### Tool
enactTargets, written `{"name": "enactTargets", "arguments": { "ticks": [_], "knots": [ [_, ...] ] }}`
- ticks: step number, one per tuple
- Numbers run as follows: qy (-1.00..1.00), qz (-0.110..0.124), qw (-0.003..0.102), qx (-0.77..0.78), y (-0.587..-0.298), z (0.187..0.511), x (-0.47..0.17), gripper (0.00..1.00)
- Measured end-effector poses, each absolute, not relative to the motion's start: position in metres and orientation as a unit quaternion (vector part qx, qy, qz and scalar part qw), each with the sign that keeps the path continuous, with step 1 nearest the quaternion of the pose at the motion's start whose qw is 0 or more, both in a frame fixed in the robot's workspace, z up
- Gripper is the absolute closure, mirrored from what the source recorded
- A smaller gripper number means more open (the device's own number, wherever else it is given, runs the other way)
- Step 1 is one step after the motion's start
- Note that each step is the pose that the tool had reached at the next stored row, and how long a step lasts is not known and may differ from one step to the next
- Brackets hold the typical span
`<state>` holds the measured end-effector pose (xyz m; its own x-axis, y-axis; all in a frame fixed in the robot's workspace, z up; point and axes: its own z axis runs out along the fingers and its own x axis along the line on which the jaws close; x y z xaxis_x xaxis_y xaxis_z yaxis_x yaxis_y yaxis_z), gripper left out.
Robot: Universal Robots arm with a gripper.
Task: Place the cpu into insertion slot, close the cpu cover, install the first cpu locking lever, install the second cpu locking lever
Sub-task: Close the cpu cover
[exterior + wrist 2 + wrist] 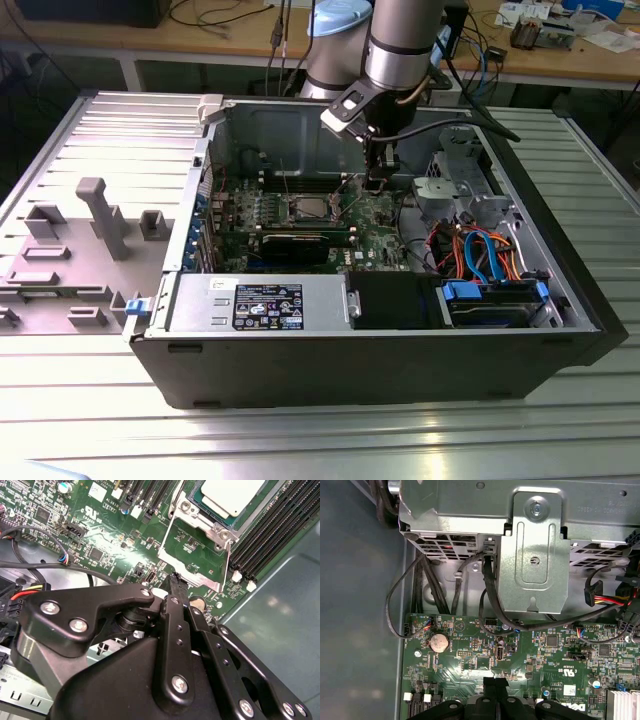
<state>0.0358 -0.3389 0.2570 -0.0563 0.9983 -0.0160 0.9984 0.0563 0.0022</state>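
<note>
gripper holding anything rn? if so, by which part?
Nothing held. The gripper is shut and empty, its tip over the green board, apart from the cpu.

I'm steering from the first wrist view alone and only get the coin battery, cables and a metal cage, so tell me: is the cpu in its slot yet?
Observer: Yes. In the second wrist view the cpu lies flat in its socket, silver top up.
Operator: Is the cover down over it?
Observer: It seems not. The cpu cover appears swung up off the chip, with the green board showing through its window.
Operator: How near is my gripper to it?
Observer: In the second wrist view the gripper tip is right beside the cover's free edge; I can't tell whether they touch.
</note>
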Motion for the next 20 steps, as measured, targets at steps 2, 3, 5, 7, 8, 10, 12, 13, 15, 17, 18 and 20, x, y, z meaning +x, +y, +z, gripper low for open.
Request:
{"name": "enactTargets", "arguments": {
  "ticks": [2, 3, 5, 7, 8, 10, 12, 13, 15, 17, 18, 20],
  "knots": [
    [0.727, -0.005, 0.007, 0.687, -0.3389, 0.2569, 0.0353, 0.89],
    [0.727, -0.005, 0.007, 0.687, -0.3389, 0.2569, 0.0348, 0.89],
    [0.727, -0.005, 0.007, 0.687, -0.3389, 0.2569, 0.0342, 0.89],
    [0.727, -0.005, 0.007, 0.687, -0.3389, 0.2569, 0.0334, 0.89],
    [0.727, -0.005, 0.007, 0.687, -0.3389, 0.2569, 0.0331, 0.89],
    [0.727, -0.005, 0.007, 0.687, -0.3389, 0.2568, 0.0319, 0.89],
    [0.727, -0.005, 0.007, 0.687, -0.3389, 0.2568, 0.0311, 0.89],
    [0.727, -0.005, 0.007, 0.687, -0.3389, 0.2568, 0.0307, 0.89],
    [0.727, -0.005, 0.007, 0.687, -0.3389, 0.2568, 0.0301, 0.89],
    [0.727, -0.005, 0.007, 0.687, -0.3389, 0.2568, 0.0292, 0.89],
    [0.727, -0.005, 0.007, 0.687, -0.3389, 0.2568, 0.0287, 0.89],
    [0.727, -0.005, 0.007, 0.687, -0.3389, 0.2568, 0.0279, 0.89]
  ]
}}
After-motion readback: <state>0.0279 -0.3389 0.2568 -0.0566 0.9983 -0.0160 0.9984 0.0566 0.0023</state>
